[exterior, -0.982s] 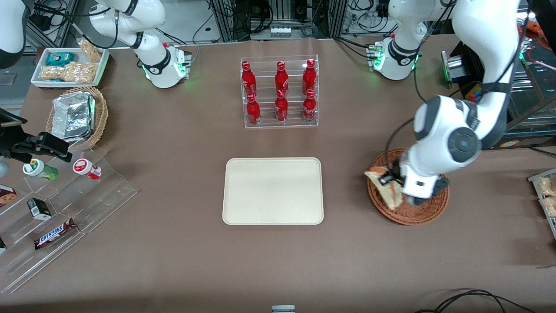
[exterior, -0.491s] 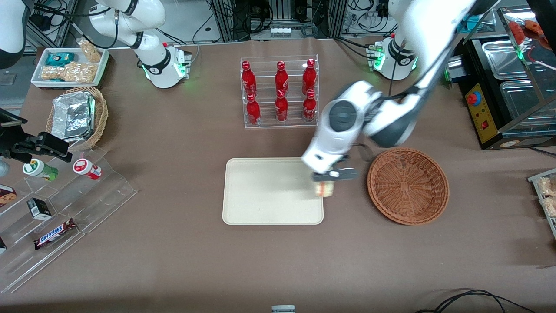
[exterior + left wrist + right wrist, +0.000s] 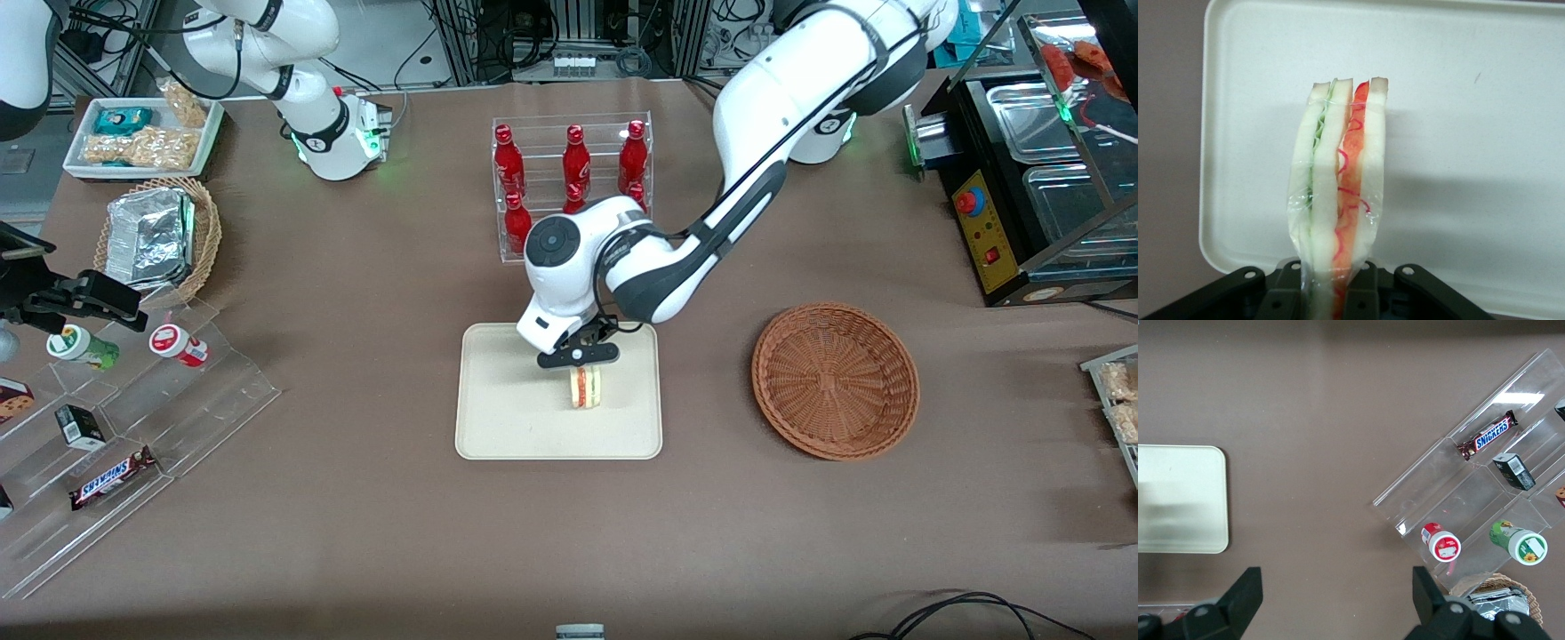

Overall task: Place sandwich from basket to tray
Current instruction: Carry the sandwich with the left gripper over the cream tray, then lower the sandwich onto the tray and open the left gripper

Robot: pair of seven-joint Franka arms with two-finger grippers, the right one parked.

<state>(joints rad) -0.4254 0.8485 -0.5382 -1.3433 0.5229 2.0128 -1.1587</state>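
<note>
Now over the tray (image 3: 498, 427), gripper (image 3: 580, 357) clamped on the sandwich (image 3: 585, 388), held on edge near tray centre (basket (image 3: 836, 380) at 3 o'clock, empty). Should lower till wedge touches, tilt flat, then release; avoid dropping from height.

The gripper (image 3: 580, 358), clamped on the sandwich (image 3: 585, 388), hangs over the tray's (image 3: 507, 418) bare centre-frame surface; the bottle rack (image 3: 573, 191) stands above.
</note>
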